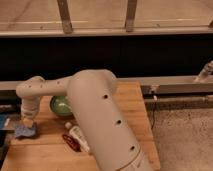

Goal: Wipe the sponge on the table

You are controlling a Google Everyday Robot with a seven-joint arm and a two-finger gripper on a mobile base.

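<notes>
A blue sponge (25, 131) lies on the wooden table (136, 112) near its left edge. My gripper (29, 122) points down at a slant at the end of the white arm (95, 115) and sits right on top of the sponge, hiding its upper part. The arm's bulky forearm crosses the middle of the table and hides much of its surface.
A green bowl (60, 106) sits just right of the gripper, partly behind the arm. A white tube (78, 136) and a red object (69, 141) lie in front of the bowl. A dark wall and a metal rail (175, 82) run behind the table. Carpeted floor lies to the right.
</notes>
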